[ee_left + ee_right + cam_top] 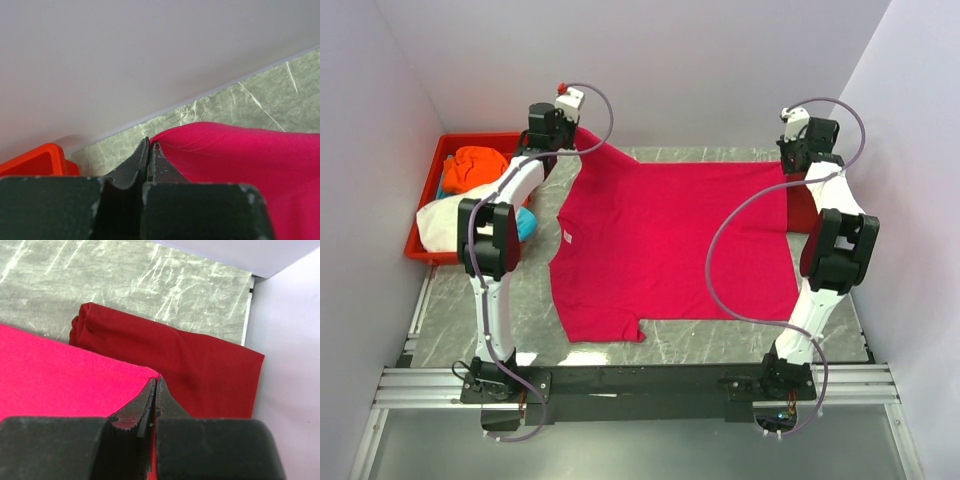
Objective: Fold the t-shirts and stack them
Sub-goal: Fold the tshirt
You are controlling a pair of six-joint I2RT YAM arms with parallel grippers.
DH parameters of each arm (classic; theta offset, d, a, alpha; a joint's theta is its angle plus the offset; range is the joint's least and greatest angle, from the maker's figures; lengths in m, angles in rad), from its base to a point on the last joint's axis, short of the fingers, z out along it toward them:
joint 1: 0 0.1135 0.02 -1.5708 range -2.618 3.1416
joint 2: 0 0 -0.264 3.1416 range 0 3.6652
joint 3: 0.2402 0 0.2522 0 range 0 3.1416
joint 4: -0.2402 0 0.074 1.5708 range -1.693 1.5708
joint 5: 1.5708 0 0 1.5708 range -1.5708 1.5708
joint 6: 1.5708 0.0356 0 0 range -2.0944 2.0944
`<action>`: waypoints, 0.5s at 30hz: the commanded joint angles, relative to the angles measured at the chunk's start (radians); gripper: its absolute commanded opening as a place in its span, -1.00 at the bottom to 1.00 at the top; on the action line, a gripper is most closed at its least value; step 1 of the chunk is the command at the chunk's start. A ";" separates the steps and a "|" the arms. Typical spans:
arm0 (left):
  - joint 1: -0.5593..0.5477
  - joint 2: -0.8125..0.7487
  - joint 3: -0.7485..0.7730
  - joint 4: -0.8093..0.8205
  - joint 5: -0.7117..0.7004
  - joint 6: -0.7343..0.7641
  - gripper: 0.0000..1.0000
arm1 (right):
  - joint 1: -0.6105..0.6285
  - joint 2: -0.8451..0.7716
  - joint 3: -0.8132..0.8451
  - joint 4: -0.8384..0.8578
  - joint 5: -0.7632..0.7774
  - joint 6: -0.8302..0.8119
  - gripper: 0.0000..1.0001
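The bench (720,340), a grey marbled surface, carries everything you see here. Across its middle lies the bright pink-red t-shirt (670,245), spread flat with its collar toward the left edge and one sleeve pointing at the near edge. Its two far corners are drawn up toward the far edge. At the left edge stands the red tray (425,250). It holds an orange t-shirt (480,165), a white t-shirt (440,225) and a teal t-shirt (525,225), bunched in a loose heap. Near the far right corner you find the darker red t-shirt (200,365), folded into a flat oblong. One of its edges is tucked under the pink-red cloth. Note the left gripper (149,145) at the far left corner of the pink-red t-shirt, its jaws pressed together on the stitched edge there. The right gripper (155,382) pinches the far right corner in the same way, jaws fully closed on the cloth, directly above the darker red t-shirt.
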 commanded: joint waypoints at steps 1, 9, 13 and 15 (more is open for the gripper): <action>0.008 -0.066 -0.051 0.081 0.039 0.000 -0.99 | -0.002 0.004 0.045 0.044 -0.026 0.007 -1.00; 0.010 -0.225 -0.267 0.132 0.085 0.029 -0.99 | -0.001 -0.031 -0.033 0.042 -0.098 -0.008 -1.00; 0.016 -0.298 -0.361 0.164 0.096 0.017 -0.99 | -0.004 -0.062 -0.073 0.047 -0.130 -0.012 -1.00; 0.017 -0.333 -0.405 0.168 0.105 0.017 -0.99 | -0.004 -0.085 -0.101 0.058 -0.136 -0.016 -1.00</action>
